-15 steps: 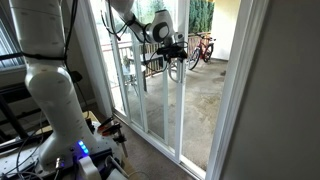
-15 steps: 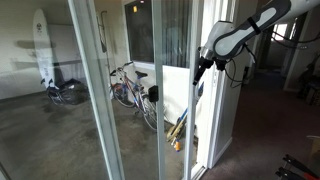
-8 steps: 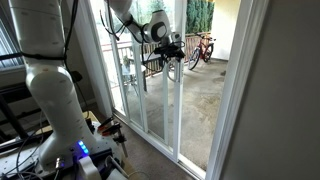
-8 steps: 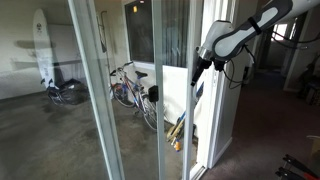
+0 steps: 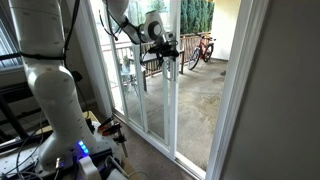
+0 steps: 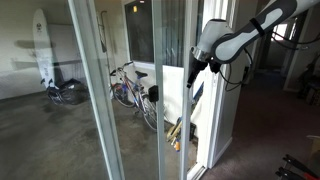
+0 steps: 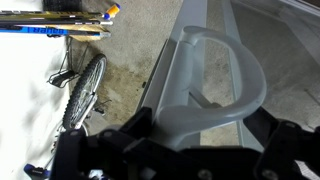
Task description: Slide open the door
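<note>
Arm stretched level toward the door [image 5: 175, 110], end effector [image 7: 200, 128] spread wide astride its handle [image 7: 246, 70].

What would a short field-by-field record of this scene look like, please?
door: white-framed glass, appears partly open
handle: grey loop, sitting between the gripper's fingers
gripper: straddles the handle; clamped or not, cannot tell
outside: bicycle parked beyond the glass
</note>
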You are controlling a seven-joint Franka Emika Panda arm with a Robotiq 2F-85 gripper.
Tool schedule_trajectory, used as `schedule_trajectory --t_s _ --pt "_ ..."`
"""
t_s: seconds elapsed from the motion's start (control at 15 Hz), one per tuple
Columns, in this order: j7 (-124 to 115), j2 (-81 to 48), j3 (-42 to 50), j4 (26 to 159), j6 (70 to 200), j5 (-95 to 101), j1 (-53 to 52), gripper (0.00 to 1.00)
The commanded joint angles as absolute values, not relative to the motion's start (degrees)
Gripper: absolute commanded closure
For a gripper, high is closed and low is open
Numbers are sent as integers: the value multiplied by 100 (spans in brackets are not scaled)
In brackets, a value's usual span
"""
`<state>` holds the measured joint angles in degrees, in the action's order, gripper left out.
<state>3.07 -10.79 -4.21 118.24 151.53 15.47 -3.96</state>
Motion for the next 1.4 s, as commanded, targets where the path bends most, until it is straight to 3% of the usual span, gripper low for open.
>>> schedule_trajectory --t_s 0.0,1.33 --pt "-295 -1463 -461 11497 14854 2522 -1025 0" --pt "-3179 -3089 -877 8959 11945 4505 -2875 0"
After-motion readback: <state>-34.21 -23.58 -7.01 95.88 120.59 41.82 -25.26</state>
